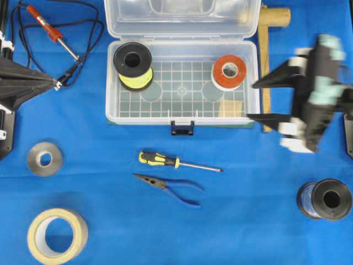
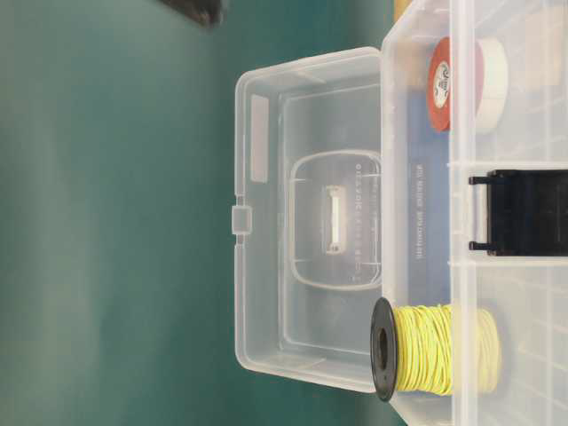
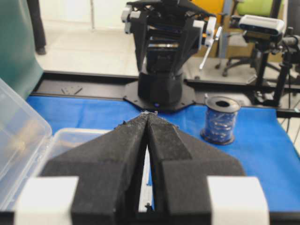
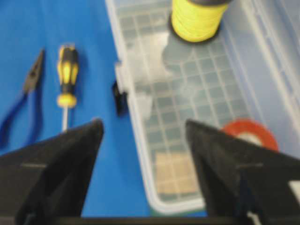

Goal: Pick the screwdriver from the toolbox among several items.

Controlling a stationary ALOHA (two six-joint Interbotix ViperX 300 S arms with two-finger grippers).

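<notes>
The screwdriver, with a yellow-and-black handle and a silver shaft, lies on the blue cloth just in front of the toolbox, outside it; it also shows in the right wrist view. The open clear toolbox holds a yellow wire spool, an orange-and-white tape roll and a tan block. My right gripper is open and empty, hovering at the toolbox's right end. My left gripper is shut and empty at the far left.
Blue-handled pliers lie just in front of the screwdriver. A red soldering iron with a black cord is at the back left. A grey roll, a tan tape roll, a blue wire spool and a wooden piece lie around.
</notes>
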